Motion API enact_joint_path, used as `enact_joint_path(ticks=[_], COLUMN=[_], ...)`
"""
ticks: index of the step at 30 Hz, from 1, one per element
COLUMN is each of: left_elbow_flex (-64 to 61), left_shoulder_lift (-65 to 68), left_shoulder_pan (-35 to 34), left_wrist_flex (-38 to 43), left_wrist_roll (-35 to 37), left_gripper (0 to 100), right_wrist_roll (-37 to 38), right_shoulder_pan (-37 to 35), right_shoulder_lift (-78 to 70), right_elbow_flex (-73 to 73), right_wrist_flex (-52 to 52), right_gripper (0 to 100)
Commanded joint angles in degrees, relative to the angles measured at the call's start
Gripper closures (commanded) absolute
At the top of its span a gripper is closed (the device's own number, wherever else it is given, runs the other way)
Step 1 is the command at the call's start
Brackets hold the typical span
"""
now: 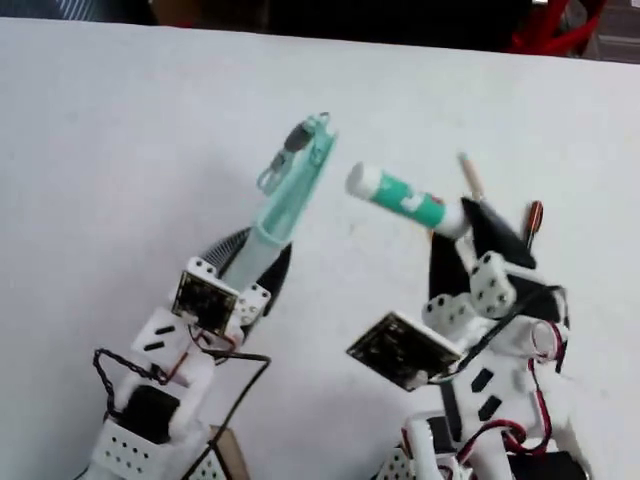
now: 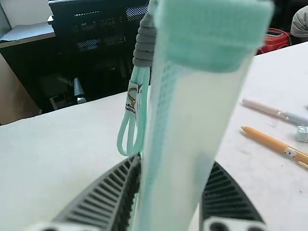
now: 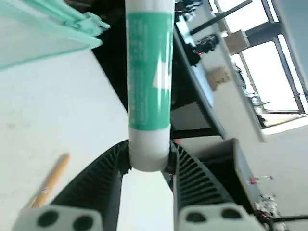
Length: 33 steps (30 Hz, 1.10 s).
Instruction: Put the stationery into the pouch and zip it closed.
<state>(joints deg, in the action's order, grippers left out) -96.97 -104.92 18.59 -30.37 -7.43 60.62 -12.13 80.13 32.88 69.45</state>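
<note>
Insertion step, likely. Clamped in left tool (image 1: 257, 258): pouch (image 1: 290, 195), clear of table (image 1: 120, 130), slanting toward 1 o'clock. Gripped in right tool (image 1: 465, 225): glue stick (image 1: 400, 198), aimed at 10 o'clock, near pouch. Next: needs lining up with pouch mouth.

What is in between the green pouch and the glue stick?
Nothing: in the high view, a bare strip of white table separates the pouch from the glue stick.

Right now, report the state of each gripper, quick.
Left gripper: closed, holding the pouch raised off the table.
Right gripper: closed, holding the glue stick by one end.
</note>
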Motion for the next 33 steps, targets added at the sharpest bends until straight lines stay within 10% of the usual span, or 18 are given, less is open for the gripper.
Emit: enact_joint_path(ticks=[1, 12, 20, 33], left_elbow_flex=[0.0, -0.1, -0.1, -0.1], left_shoulder_lift=[0.5, 0.5, 0.5, 0.5], left_shoulder_pan=[3.0, 5.7, 5.7, 5.7], left_wrist_flex=[-0.5, -2.4, -2.5, -2.4], left_wrist_roll=[-0.5, -3.6, -3.8, -3.7], left_gripper=[81, 81, 81, 81], right_wrist_roll=[-0.6, -4.4, 8.4, 12.0], right_shoulder_pan=[-6.5, -11.6, 2.5, 3.3], right_shoulder_lift=[-6.7, -34.7, -36.0, -36.4], right_elbow_flex=[-2.3, -34.8, -33.2, -31.8], right_wrist_flex=[8.3, 29.1, 29.1, 29.1], right_gripper=[98.0, 98.0, 98.0, 98.0])
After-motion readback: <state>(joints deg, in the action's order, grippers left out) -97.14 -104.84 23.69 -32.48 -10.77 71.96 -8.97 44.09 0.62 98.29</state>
